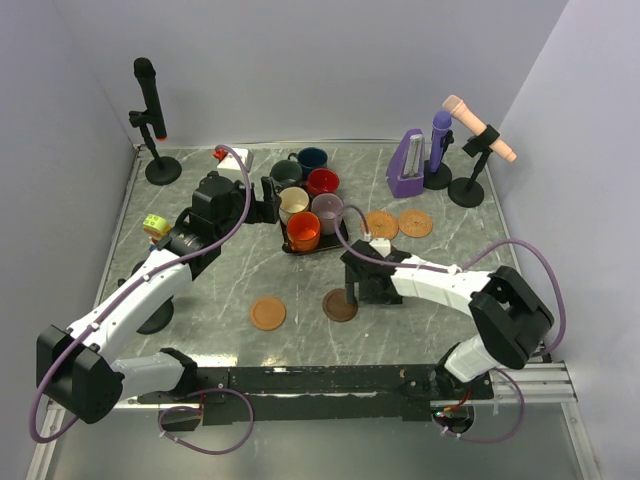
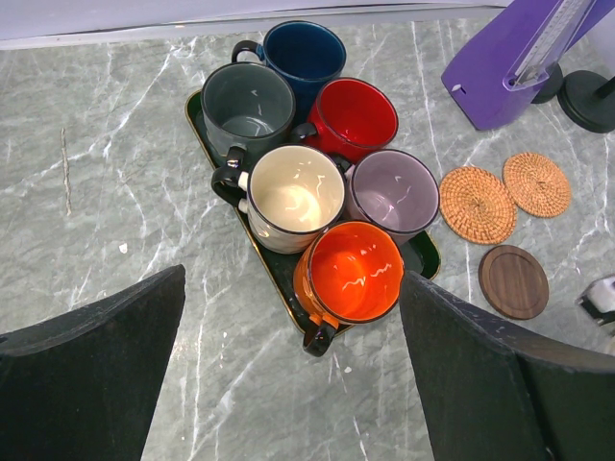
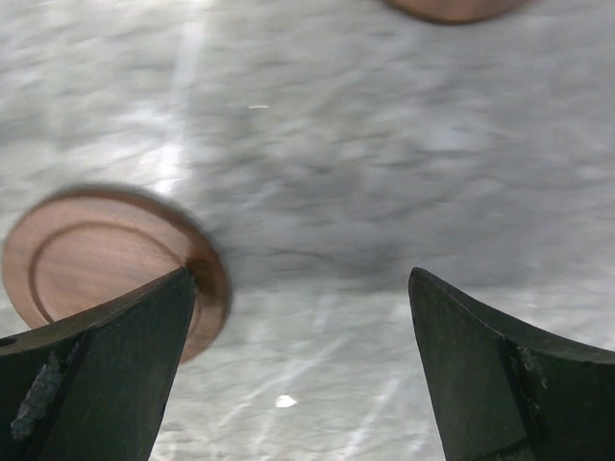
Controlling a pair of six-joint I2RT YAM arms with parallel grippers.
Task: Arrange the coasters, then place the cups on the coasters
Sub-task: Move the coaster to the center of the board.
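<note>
The top external camera looks down from high behind the near edge, covering the whole marble table (image 1: 300, 275). The left wrist camera tilts down at the black tray (image 2: 424, 253) of cups (image 2: 288, 197) from fairly near (overhead shows it mid-table). The right wrist camera hangs close over the dark brown coaster (image 3: 106, 254), also seen overhead.

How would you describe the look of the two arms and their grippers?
The left arm and right arm have white shells with black joints. A mauve cable loops along each. The left gripper and right gripper are black, with broad wedge-shaped matte fingers.
</note>
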